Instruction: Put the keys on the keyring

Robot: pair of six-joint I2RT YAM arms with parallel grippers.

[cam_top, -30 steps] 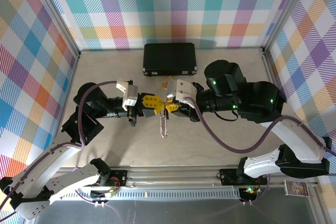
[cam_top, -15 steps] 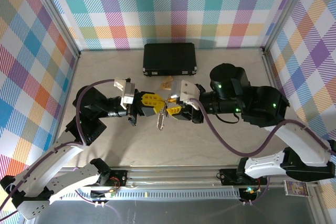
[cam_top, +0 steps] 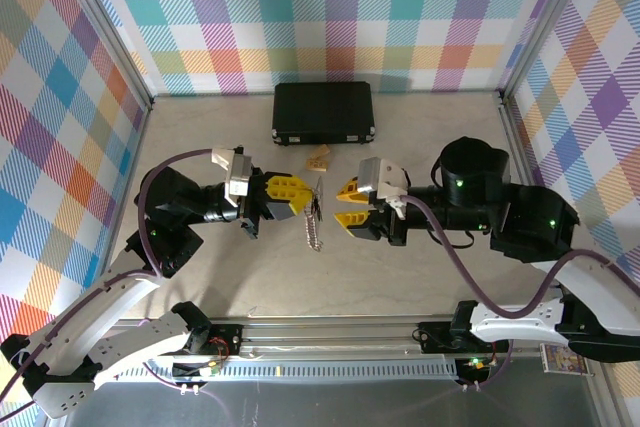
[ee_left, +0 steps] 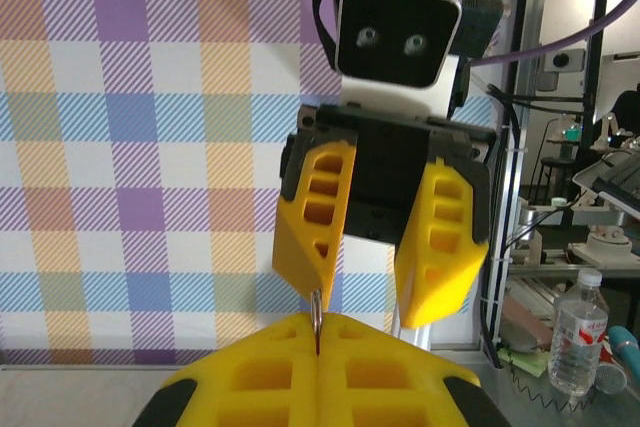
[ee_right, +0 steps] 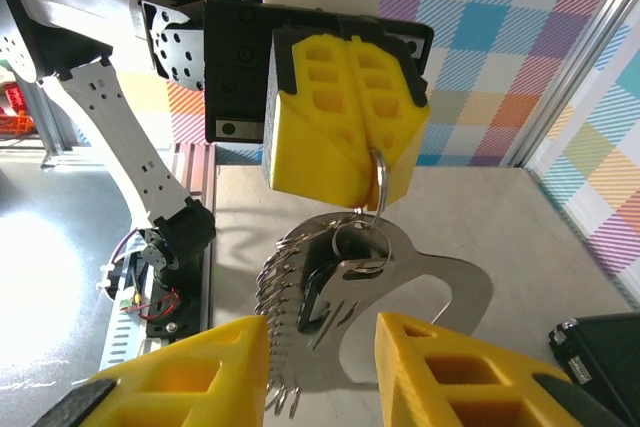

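Note:
The silver keyring (ee_right: pixel 441 283) hangs in the air from a thin wire ring pinched at the tip of my left gripper (cam_top: pixel 303 199), which is shut on it. In the left wrist view that ring (ee_left: pixel 317 319) pokes up edge-on from between the closed yellow fingers. A small black key (ee_right: pixel 313 298) dangles against the toothed side of the loop, among its rings. In the top view the keyring (cam_top: pixel 315 222) hangs between the two arms. My right gripper (cam_top: pixel 347 205) stands open just to its right, holding nothing. The loop sits beyond its spread jaws (ee_right: pixel 320 347), apart from both fingers.
A black rectangular case (cam_top: pixel 323 114) lies at the back of the table. A small tan piece (cam_top: pixel 318 157) rests in front of it. Plaid walls close in the left, back and right sides. A metal rail runs along the near edge.
My right gripper has opened, let go of the keyring and drawn back to the right. The left gripper has stayed shut on the ring, shifting slightly left and up.

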